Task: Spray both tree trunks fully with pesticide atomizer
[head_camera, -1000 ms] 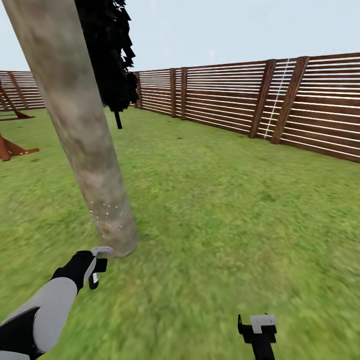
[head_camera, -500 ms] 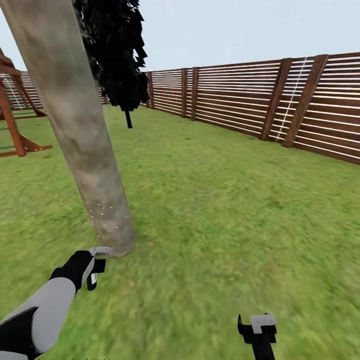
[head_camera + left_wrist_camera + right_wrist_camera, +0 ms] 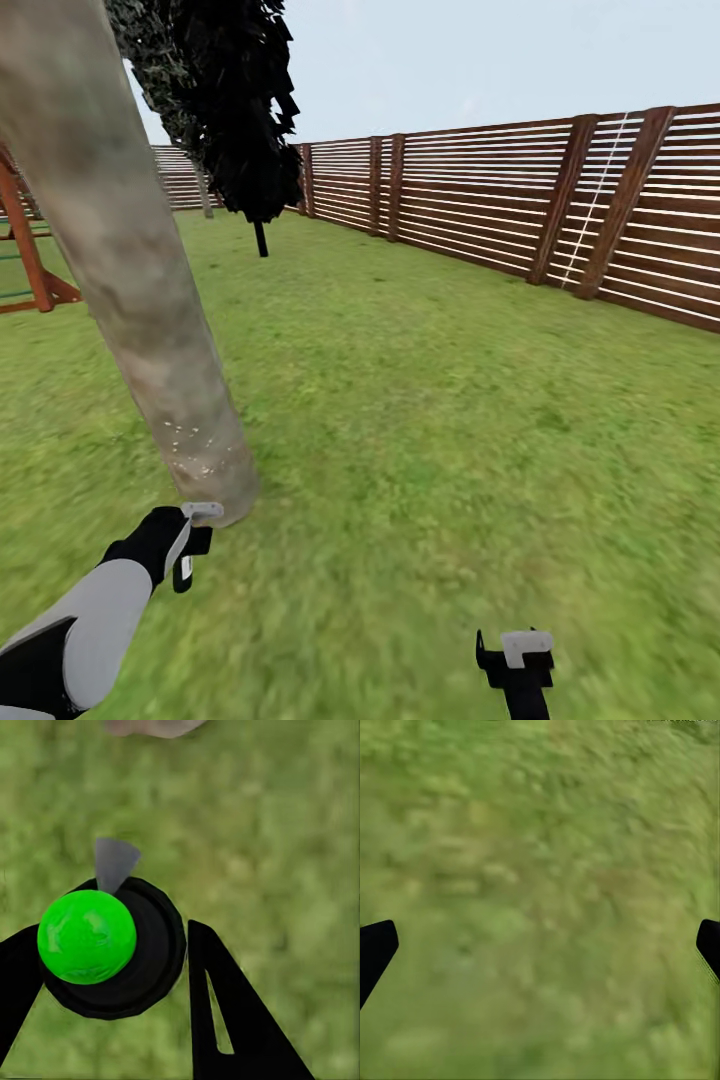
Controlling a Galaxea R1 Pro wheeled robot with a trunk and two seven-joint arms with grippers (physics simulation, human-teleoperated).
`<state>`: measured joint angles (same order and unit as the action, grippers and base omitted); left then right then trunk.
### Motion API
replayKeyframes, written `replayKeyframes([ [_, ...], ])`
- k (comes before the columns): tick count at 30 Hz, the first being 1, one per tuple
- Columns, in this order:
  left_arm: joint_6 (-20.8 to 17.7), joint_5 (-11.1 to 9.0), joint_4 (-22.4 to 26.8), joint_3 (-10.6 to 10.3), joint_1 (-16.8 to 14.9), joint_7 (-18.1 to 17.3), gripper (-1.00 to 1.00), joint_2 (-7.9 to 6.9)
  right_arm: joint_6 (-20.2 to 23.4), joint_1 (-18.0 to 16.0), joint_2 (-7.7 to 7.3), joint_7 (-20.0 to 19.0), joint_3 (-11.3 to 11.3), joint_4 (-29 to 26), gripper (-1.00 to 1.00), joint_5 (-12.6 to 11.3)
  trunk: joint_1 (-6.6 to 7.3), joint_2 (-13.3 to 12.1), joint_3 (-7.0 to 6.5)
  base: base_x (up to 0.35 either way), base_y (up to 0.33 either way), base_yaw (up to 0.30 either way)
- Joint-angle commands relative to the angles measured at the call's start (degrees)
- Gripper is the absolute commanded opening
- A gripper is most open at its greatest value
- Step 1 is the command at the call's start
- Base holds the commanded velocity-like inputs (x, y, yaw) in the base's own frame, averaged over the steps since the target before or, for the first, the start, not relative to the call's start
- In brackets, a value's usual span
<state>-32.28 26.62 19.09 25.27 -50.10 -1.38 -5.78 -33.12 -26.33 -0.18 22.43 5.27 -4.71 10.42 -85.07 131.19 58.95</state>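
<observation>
The atomizer (image 3: 86, 936), a black round body with a bright green knob and a grey nozzle, sits between the black fingers of my left gripper (image 3: 112, 960), which is shut on it. In the head view that left gripper (image 3: 188, 545) hangs just in front of the foot of a thick mottled grey-beige tree trunk (image 3: 150, 330), over the grass. Tiny white specks of pesticide (image 3: 190, 450) dot the trunk's lowest part; higher up it looks bare. My right gripper (image 3: 515, 660) is low at the right, open over bare grass (image 3: 540, 892).
A brown slatted fence (image 3: 480, 200) runs along the right and the back. A dark column-shaped leafy tree (image 3: 240, 120) stands behind the trunk. A red-brown wooden frame (image 3: 25, 250) stands at the left. Open lawn (image 3: 450, 420) spreads to the right.
The whole head picture has shifted, so the camera has moved: the trunk now sits further left and the wooden frame has come closer into view. Both arms keep their places in the picture.
</observation>
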Motion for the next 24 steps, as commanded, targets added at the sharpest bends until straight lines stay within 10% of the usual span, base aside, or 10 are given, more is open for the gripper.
replayKeyframes([
  [1, -0.23, 0.08, 0.10, 0.39, 0.13, 0.20, -1.00, -0.57, 0.10, -0.03, 0.00, 0.60, 0.44, 0.05, 1.00, 0.31, -0.01, 0.02, 0.05, 0.089, -0.064, 0.006],
  [5, -0.17, -0.05, 0.02, 0.36, 1.91, 2.31, -1.00, -2.31, 0.11, -0.03, 0.00, 0.60, 0.44, 0.05, 1.00, 0.31, -0.01, 0.02, 0.05, 0.027, -0.019, 0.161],
  [24, 0.11, -0.33, 0.17, 0.39, 2.20, 7.17, -1.00, 1.96, 0.16, -0.03, -0.03, 0.58, 0.44, 0.05, 1.00, 0.31, -0.01, 0.02, 0.05, 0.080, -0.187, 0.091],
])
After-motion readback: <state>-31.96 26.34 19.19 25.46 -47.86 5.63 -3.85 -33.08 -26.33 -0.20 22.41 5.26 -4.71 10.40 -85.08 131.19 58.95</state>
